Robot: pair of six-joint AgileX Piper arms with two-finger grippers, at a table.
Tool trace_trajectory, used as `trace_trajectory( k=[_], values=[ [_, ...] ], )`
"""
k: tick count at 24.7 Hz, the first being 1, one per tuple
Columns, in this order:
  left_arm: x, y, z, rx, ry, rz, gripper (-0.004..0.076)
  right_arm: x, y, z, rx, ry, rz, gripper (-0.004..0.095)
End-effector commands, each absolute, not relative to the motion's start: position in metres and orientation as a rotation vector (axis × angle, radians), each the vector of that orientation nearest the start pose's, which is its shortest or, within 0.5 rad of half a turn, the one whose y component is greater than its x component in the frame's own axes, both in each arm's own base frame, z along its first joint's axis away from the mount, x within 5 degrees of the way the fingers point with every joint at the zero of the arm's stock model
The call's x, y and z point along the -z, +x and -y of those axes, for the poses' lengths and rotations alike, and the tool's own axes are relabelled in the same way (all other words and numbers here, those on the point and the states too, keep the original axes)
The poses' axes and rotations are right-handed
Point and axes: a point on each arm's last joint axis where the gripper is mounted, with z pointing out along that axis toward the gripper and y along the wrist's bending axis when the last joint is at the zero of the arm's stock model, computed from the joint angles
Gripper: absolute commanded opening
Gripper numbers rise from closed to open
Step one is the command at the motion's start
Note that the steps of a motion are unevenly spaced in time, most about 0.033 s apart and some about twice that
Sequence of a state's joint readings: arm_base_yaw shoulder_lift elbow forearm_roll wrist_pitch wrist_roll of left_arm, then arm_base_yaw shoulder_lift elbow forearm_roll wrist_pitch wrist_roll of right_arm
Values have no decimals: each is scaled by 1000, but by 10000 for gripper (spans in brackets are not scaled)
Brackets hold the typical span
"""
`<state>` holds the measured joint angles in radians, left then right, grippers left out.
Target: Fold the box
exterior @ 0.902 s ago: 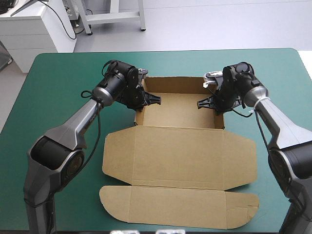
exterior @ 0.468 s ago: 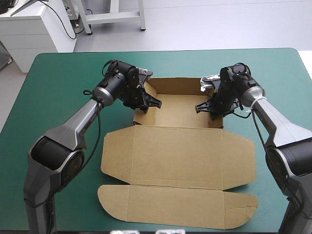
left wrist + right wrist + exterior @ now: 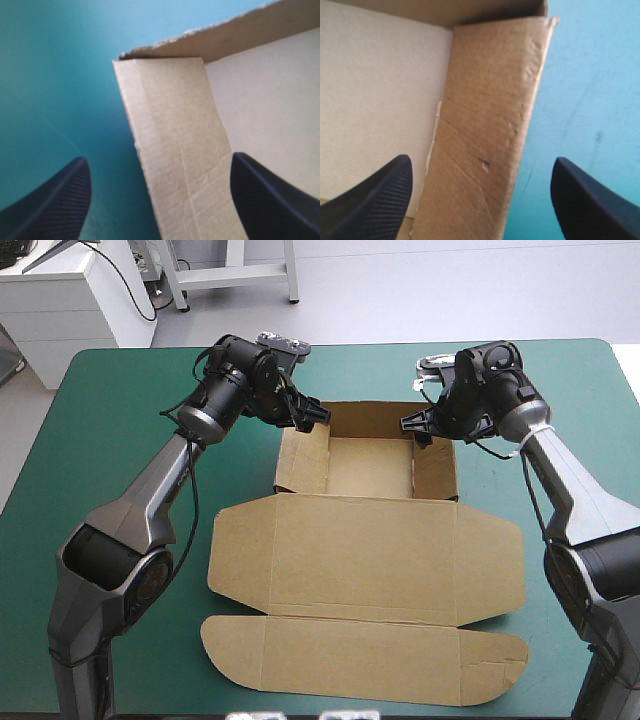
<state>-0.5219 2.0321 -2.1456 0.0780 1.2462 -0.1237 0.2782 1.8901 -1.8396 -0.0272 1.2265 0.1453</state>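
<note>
The brown box (image 3: 365,560) lies mid-table as an open tray (image 3: 368,468), walls raised, with its lid flat toward the near edge. My left gripper (image 3: 312,416) hovers open over the tray's far left corner. In the left wrist view the left side wall (image 3: 175,145) stands between the spread black fingers of that gripper (image 3: 159,159), touching neither. My right gripper (image 3: 415,426) is open over the far right corner. The right side wall (image 3: 490,100) rises between the spread fingers of the right gripper (image 3: 482,159), also untouched.
The teal-green cover (image 3: 120,440) shows bare to the left and right of the box. The lid's front flap (image 3: 365,660) reaches close to the table's near edge. The tray's back wall (image 3: 370,418) faces the far edge.
Both grippers have gone from shut to open and pulled up and back from inside the tray to its far corners. The two side walls now stand upright.
</note>
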Motion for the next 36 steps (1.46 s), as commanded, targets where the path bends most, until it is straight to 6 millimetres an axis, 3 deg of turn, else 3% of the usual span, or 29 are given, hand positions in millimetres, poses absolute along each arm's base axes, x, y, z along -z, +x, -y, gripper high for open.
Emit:
trace_trajectory(
  k=[1,2,3,4,5,8,11,17,21,36],
  values=[
    [-414,362,201,143,540,-2434,489,-372,376,-105,-117,-164,-2650,710],
    [-431,350,195,168,538,-2395,339,-379,370,-107,-166,-160,-2638,710],
    [-440,342,192,189,534,-2377,256,-381,367,-106,-175,-159,-2634,710],
    [-457,326,186,231,530,-2343,37,-385,361,-106,-180,-161,-2627,710],
    [-463,319,183,254,532,-2331,-4,-386,358,-105,-180,-161,-2627,710],
    [-481,295,170,275,524,-2292,-8,-384,348,-103,-196,-155,-2649,710],
    [-482,272,157,266,530,-2311,-8,-381,342,-102,-200,-154,-2660,710],
    [-417,196,113,206,578,-2501,-8,-357,354,-105,-202,-127,-2648,710],
    [-395,156,92,266,563,-2439,-8,-330,367,-107,-177,-124,-2685,710],
    [-332,73,44,334,507,-2276,-8,-294,395,-104,-194,69,-2702,709]
  ],
)
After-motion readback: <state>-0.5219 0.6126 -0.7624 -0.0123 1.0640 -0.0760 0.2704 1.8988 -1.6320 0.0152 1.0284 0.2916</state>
